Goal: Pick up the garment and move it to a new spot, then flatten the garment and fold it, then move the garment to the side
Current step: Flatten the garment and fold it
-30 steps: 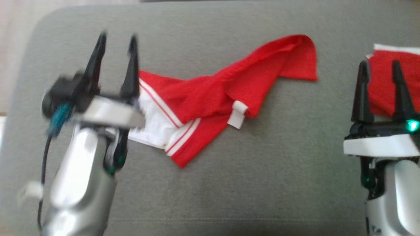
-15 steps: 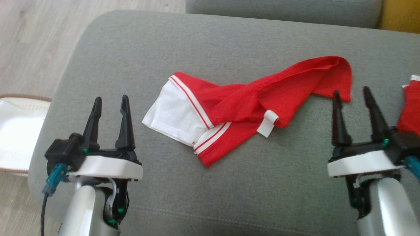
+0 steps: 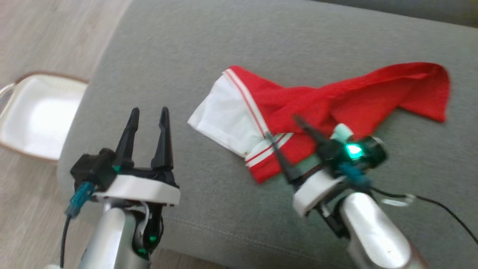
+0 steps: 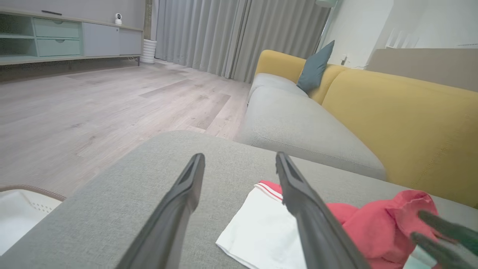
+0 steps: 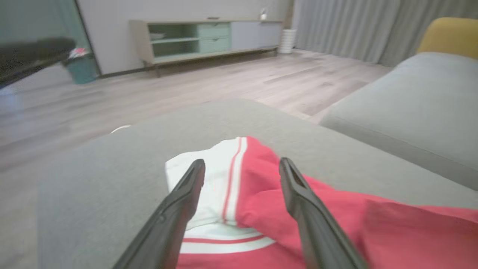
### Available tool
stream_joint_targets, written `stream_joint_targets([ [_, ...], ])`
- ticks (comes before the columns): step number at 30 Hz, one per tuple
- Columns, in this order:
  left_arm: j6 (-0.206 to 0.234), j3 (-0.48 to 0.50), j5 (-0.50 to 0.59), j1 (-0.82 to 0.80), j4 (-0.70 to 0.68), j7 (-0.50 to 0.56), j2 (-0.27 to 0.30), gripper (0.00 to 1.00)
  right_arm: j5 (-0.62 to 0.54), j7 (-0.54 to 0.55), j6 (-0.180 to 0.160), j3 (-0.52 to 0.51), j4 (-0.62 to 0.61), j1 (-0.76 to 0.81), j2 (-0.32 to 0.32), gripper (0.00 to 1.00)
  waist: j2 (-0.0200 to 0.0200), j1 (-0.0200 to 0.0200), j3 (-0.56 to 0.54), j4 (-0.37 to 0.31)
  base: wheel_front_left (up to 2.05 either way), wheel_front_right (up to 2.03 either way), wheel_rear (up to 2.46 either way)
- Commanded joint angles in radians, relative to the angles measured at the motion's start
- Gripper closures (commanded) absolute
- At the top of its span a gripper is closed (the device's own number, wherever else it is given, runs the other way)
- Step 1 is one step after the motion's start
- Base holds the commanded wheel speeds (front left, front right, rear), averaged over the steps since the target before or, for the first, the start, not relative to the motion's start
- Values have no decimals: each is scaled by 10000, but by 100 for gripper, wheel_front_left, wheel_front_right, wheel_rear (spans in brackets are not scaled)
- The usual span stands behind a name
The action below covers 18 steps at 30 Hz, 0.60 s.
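Note:
The garment (image 3: pixel 321 108) is red with a white striped end and lies crumpled on the grey cushion (image 3: pixel 209 48). My left gripper (image 3: pixel 149 110) stands open to the left of the white end, apart from it. My right gripper (image 3: pixel 282 127) is open and angled up-left, its fingers over the striped lower hem. In the right wrist view the right gripper (image 5: pixel 242 162) straddles the stripes of the garment (image 5: pixel 257 186). In the left wrist view the left gripper (image 4: pixel 240 157) is open, with the garment (image 4: pixel 257 231) just to its right.
A white basket (image 3: pixel 37 112) sits on the wooden floor left of the cushion. Behind the cushion is a grey sofa seat (image 4: pixel 298 123) with a yellow back (image 4: pixel 392 123) and a dark blue pillow (image 4: pixel 315 67).
The head camera has shifted. My right gripper has swung from right of the garment to over its striped hem and turned up-left. The left gripper stays open to the garment's left.

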Motion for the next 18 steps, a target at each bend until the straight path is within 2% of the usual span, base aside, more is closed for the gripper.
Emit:
stream_joint_targets([
  [1,78,180,-99,-547,-274,-49,74,0,-72,114,35,717,42,-609,-172,0,0,0,352,460,0,0,0],
  [10,319,-236,-530,-684,-234,-49,73,0,238,574,35,2578,2135,-2112,-865,0,0,0,830,1411,0,0,0],
  [18,459,-369,-798,-664,-201,-49,73,0,618,666,35,3347,3687,-3110,-1134,0,0,0,1068,1862,0,0,0],
])
